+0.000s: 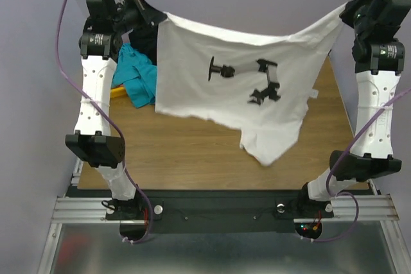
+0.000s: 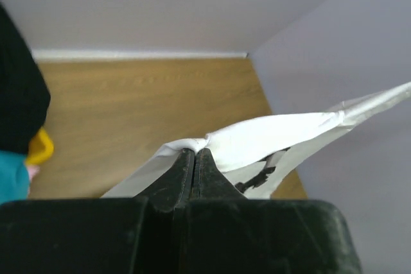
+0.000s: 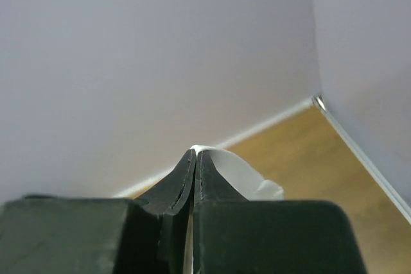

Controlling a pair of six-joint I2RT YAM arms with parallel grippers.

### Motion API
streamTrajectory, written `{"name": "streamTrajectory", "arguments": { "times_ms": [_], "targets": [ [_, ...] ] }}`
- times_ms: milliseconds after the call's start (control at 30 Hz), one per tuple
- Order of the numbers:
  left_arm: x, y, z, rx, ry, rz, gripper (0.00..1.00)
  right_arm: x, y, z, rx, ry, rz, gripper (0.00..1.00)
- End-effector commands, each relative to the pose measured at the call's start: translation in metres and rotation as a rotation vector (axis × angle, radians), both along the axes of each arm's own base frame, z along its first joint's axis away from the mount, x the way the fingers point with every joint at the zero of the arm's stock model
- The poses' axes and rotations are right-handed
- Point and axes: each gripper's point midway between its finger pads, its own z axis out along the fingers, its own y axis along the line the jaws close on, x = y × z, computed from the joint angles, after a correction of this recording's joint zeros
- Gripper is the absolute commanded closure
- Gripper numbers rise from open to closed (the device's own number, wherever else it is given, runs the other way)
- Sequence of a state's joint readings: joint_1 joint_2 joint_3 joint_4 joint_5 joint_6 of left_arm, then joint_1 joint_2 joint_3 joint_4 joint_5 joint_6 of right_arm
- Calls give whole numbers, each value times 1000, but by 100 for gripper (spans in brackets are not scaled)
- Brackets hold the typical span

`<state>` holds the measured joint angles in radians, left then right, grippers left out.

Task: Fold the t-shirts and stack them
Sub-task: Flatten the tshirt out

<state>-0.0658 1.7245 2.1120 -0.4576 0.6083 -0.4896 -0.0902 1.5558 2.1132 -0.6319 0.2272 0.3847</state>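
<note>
The white shirt hangs spread in the air above the table, held by its two upper corners. The left gripper holds the left corner: in the left wrist view its jaws are pressed together on bunched white cloth, with no gap between them. The right gripper holds the right corner the same way, jaws pinching a thin fold of fabric. Between the grippers the top edge sags in a shallow curve. A black graphic sits near the middle of the side facing the top camera. The lower edge hangs uneven, lowest right of centre, where a point of cloth drops toward the near part of the table; contact with the wood cannot be told. At the far left of the table lie a teal shirt and a black garment just beyond it, both partly hidden behind the white shirt. A yellow item touches the teal shirt's near-left edge
</note>
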Motion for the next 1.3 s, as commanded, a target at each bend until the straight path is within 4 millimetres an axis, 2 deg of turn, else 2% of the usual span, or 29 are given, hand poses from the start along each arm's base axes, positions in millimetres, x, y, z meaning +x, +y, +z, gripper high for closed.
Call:
{"name": "streamTrajectory", "arguments": {
  "times_ms": [0,33,100,133,167,200,233,333,367,467,500,533,567,600,633,667,733,767,800,867,900,967,1000,1067,1100,1167,1200,1233,1267],
  "targets": [
    [-41,-8,121,-45,-346,-75,100,-43,0,130,-41,-375,-16,100],
    [-43,-10,126,-55,-360,-84,100,-46,1,135,-52,-386,-12,100],
    [-45,-14,115,-59,-334,-115,100,-52,3,140,-75,-393,-5,100],
    [-56,-13,121,-52,-359,-121,100,-65,4,147,-81,-413,-5,100],
    [-55,-14,105,-44,-324,-127,100,-67,4,141,-85,-398,-3,100],
    [-70,-13,110,-27,-352,-132,100,-74,5,143,-90,-404,-1,100],
    [-76,-13,108,-17,-355,-137,100,-93,8,152,-99,-436,5,100],
    [-106,-12,103,13,-360,-154,100,-117,11,155,-123,-451,10,100],
    [-114,-10,100,19,-353,-152,100,-144,13,168,-138,-494,1,100],
    [-152,-7,109,30,-372,-144,100,-180,12,181,-154,-546,-24,100],
    [-160,-5,109,29,-369,-135,100,-207,13,191,-164,-590,-35,100],
    [-178,-3,115,22,-376,-130,100,-221,12,197,-166,-614,-51,100],
    [-187,-3,118,16,-378,-129,100,-233,11,201,-166,-635,-61,100],
    [-198,-4,124,-6,-377,-135,100,-255,11,209,-172,-672,-74,100],
    [-215,-4,133,-19,-401,-140,100,-268,11,215,-174,-696,-86,100],
    [-223,-5,138,-35,-408,-148,100,-285,7,223,-171,-732,-116,100],
    [-248,-6,156,-73,-442,-168,100,-308,2,234,-181,-775,-162,100],
    [-254,-6,161,-82,-450,-170,100,-317,0,239,-183,-794,-179,100],
    [-263,-6,170,-90,-471,-175,100,-335,0,249,-187,-837,-193,100],
    [-267,-8,175,-117,-460,-185,100,-347,-4,255,-177,-865,-227,100],
    [-268,-9,175,-124,-458,-195,100,-346,-5,255,-173,-861,-232,100],
    [-258,-11,165,-142,-417,-199,100,-338,-9,250,-164,-842,-246,100],
    [-246,-12,151,-144,-373,-197,100,-322,-10,242,-157,-803,-244,100],
    [-233,-12,134,-137,-333,-188,100,-302,-12,230,-151,-754,-238,100],
    [-218,-12,114,-130,-283,-178,100,-275,-13,212,-144,-687,-228,100],
    [-203,-12,95,-123,-244,-174,100,-246,-13,190,-140,-612,-204,100],
    [-190,-14,71,-116,-190,-177,100,-229,-13,178,-128,-574,-193,99],
    [-180,-14,58,-109,-165,-174,100,-214,-13,165,-121,-535,-183,100],
    [-171,-14,47,-103,-154,-171,100,-185,-13,134,-112,-448,-168,100]
  ]
}}
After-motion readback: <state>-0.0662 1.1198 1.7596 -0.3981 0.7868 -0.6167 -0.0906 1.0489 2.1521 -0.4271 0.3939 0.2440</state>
